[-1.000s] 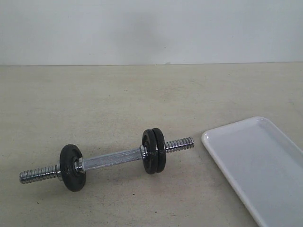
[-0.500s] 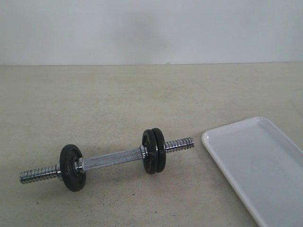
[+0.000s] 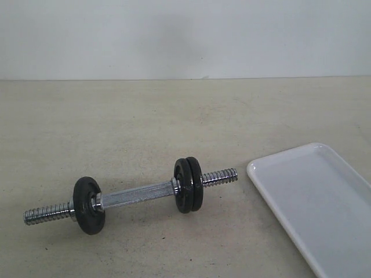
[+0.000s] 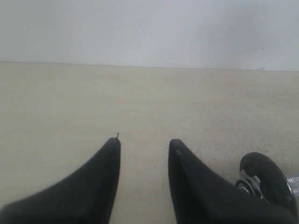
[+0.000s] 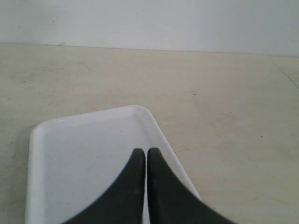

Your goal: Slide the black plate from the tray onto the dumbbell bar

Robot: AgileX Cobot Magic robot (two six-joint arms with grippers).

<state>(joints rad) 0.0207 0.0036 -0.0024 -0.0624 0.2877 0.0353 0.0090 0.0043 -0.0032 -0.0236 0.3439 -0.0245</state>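
Observation:
The chrome dumbbell bar [image 3: 136,194] lies on the beige table, threaded at both ends. One black plate [image 3: 87,205] sits on its left part, and two black plates [image 3: 189,185] stand side by side near its right end. The white tray [image 3: 324,202] at the right shows no plate in its visible part. Neither gripper appears in the exterior view. My left gripper [image 4: 143,142] is open over bare table with nothing between its fingers, and a black plate [image 4: 266,172] stands just beside it. My right gripper [image 5: 143,151] is shut and empty above the tray [image 5: 79,144].
A plain pale wall [image 3: 185,35] closes off the far edge of the table. The tray runs out of the exterior view at the lower right. Bare beige tabletop [image 3: 145,116] lies behind the bar.

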